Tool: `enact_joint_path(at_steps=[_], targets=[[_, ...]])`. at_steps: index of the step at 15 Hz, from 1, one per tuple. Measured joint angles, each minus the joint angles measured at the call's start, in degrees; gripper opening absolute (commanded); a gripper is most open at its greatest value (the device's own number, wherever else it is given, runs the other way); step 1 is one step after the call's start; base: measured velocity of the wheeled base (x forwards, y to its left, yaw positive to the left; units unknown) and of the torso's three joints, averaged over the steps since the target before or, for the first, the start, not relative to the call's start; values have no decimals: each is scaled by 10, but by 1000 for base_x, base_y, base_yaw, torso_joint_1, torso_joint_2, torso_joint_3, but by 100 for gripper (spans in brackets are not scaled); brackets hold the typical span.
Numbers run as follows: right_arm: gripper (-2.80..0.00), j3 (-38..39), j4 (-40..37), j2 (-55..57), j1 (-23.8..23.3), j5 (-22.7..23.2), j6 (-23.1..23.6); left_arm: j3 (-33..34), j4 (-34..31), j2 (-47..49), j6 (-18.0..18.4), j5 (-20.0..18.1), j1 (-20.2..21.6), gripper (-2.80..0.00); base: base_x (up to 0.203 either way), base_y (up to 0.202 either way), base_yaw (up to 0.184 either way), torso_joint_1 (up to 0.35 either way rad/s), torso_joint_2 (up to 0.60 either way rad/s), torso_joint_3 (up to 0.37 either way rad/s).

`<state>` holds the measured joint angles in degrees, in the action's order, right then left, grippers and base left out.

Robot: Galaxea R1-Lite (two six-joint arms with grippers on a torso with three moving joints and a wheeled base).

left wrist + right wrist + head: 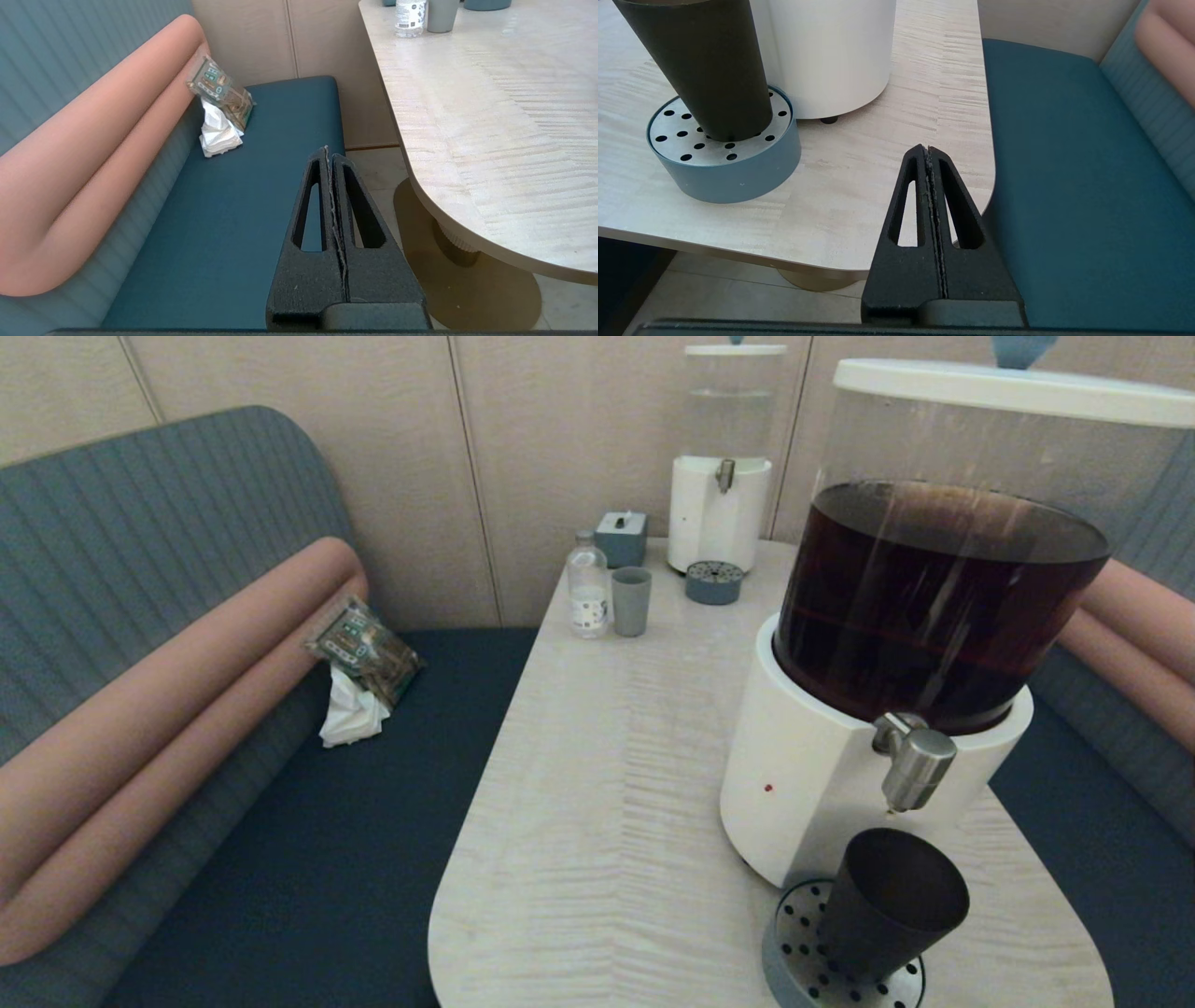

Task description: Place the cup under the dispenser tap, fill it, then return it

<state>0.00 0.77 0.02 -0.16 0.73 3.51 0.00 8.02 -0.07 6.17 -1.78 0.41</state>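
The black tapered cup (887, 905) stands upright on the perforated drip tray (794, 952), directly below the brushed-steel dispenser tap (915, 767) of the big white-based dispenser (803, 784) holding dark brown liquid. The right wrist view shows the same cup (698, 65) on that drip tray (738, 175). My right gripper (928, 148) is shut and empty, low by the table's near right corner, apart from the cup. My left gripper (327, 149) is shut and empty, parked beside the table over the blue bench seat. Neither gripper appears in the head view.
At the table's far end stand a smaller dispenser (719, 513) with clear liquid, a grey-blue cup (631, 601), a clear bottle (587, 586) and a small grey box (621, 538). A packet and tissue (359, 667) lie on the left bench. The table (597, 784) edge curves near both grippers.
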Motion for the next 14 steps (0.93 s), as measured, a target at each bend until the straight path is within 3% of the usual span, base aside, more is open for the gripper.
enact_joint_path(at_steps=[14], targets=[[-280,0,0,0,0,0,-6,0,0,0,-7,-3,0,-280,0,0,0,0,0,0]])
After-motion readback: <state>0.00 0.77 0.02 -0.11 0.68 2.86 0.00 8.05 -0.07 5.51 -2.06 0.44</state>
